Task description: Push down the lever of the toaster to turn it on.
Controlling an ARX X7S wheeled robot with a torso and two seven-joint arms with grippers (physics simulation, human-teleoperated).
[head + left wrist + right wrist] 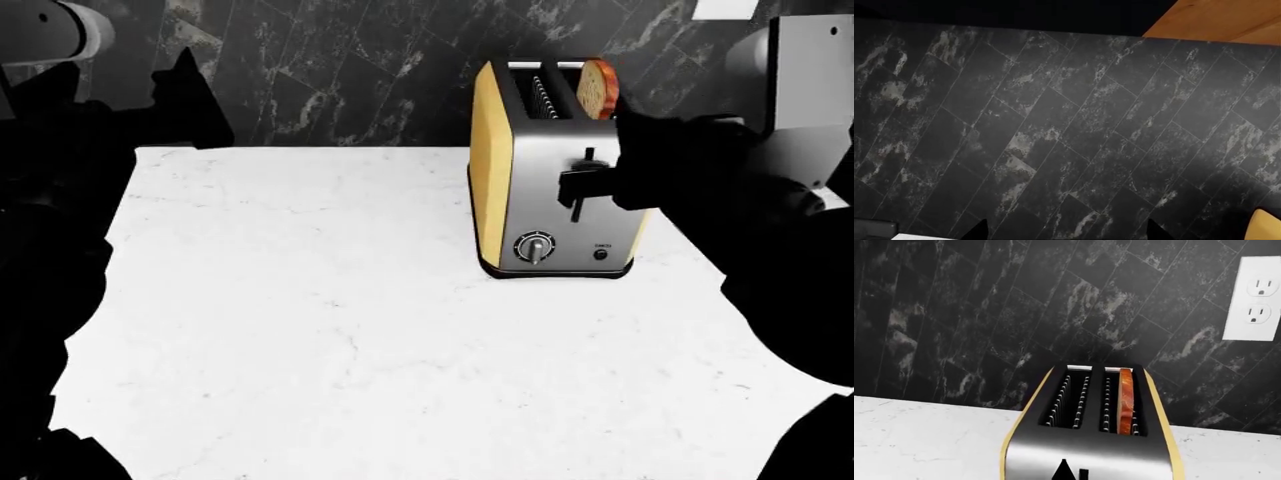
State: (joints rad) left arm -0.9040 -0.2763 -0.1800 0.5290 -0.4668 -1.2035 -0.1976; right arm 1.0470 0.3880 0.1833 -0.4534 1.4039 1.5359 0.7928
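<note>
Yellow-sided toaster stands just in front of my right gripper, whose dark fingertips touch the lever on its steel face. I cannot tell how far this gripper is open. My left gripper hovers well apart, its tips spread and holding nothing.

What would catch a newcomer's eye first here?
The yellow-sided toaster on the white counter against the dark tiled wall, a browned slice standing in one slot. Next, the right gripper, a black silhouette at the lever on the steel face.
</note>
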